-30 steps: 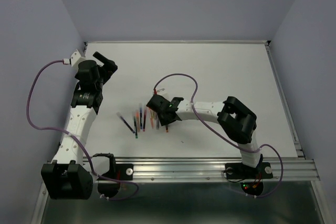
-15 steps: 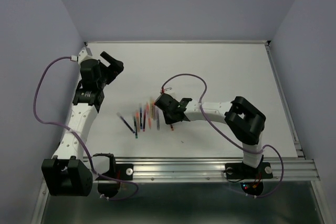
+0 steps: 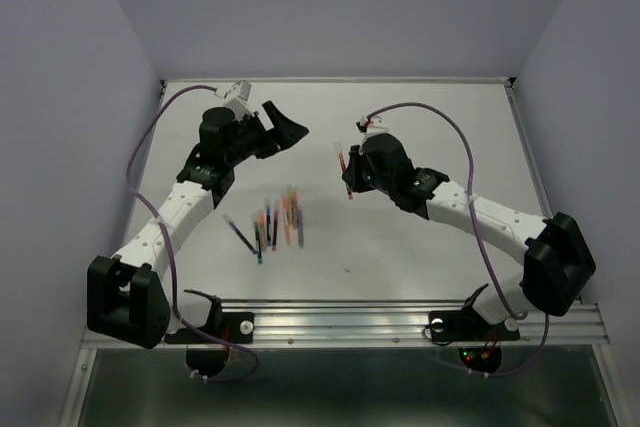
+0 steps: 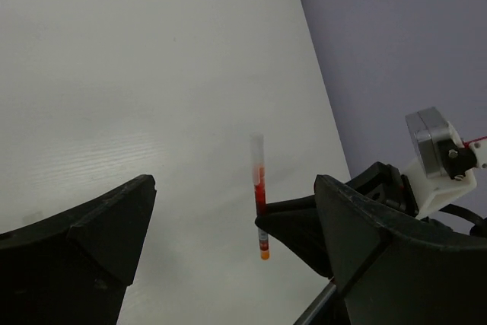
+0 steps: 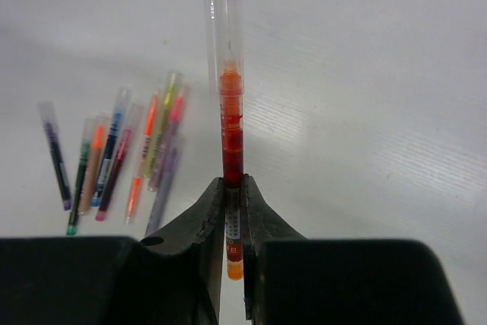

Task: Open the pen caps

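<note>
Right gripper (image 5: 233, 194) clamped on red pen (image 5: 232, 135), clear cap (image 5: 226, 28) seated over its tip; left gripper (image 4: 234, 188) spread fully wide.

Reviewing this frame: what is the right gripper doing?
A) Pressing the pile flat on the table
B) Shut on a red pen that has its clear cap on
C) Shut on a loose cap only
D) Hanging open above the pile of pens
B: in the right wrist view the right gripper is shut on the red pen. The clear cap sits on the pen's far end, and the other pens lie apart on the table.
</note>
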Available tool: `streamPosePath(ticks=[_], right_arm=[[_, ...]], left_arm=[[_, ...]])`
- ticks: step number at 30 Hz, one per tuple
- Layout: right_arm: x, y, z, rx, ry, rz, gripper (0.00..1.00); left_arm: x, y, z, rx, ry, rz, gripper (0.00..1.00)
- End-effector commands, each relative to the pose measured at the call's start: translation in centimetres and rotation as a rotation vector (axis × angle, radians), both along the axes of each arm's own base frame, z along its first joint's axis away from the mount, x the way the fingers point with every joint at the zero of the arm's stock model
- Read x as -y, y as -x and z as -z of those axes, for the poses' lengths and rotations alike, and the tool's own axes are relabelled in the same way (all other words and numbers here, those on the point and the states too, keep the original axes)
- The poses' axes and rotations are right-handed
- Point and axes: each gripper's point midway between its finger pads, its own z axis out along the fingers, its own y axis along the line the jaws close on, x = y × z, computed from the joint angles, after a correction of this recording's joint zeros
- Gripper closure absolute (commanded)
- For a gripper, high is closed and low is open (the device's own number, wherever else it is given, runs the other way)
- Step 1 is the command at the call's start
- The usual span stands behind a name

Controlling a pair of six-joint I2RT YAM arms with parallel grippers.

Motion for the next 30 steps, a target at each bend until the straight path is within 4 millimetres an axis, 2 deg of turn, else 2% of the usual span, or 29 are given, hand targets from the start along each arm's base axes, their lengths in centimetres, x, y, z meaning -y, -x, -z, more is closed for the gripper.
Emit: streamPosePath(ticks=[1, 4, 8, 14, 17, 23, 28, 30], right_arm=[[-2.1, -0.2, -3.7, 0.109, -0.086, -0.115, 0.99], [-2.3, -0.5, -4.2, 0.122, -0.084, -0.118, 0.99], [-2.9, -0.9, -4.6, 0.139, -0.074, -0.142, 0.99], [-3.1, -1.2, -5.4, 0.164, -0.069, -0.156, 0.99], [-3.4, -1.1, -5.6, 0.163, -0.073, -0.173, 0.99], [-3.4, -1.3, -6.3, 0.179, -0.078, -0.172, 0.99], [-3.6, -1.3, -6.7, 0.181, -0.085, -0.179, 0.99], [-3.7, -1.3, -6.5, 0.179, -0.081, -0.18, 0.99]], left_arm=[[4.4, 0.7, -3.3, 0.109, 0.074, 0.175, 0.04], [5.7, 0.6, -2.9, 0.091, 0.094, 0.212, 0.11], [7.3, 0.4, -2.3, 0.079, 0.085, 0.222, 0.14], [8.0, -0.1, -0.8, 0.047, 0.05, 0.206, 0.21], [8.4, -0.3, -0.6, 0.04, 0.037, 0.203, 0.27], [8.8, -0.6, 0.0, 0.029, 0.018, 0.19, 0.32], [9.2, -0.6, 0.2, 0.019, 0.019, 0.201, 0.49], [9.4, -0.4, 0.2, 0.019, 0.019, 0.207, 0.58]])
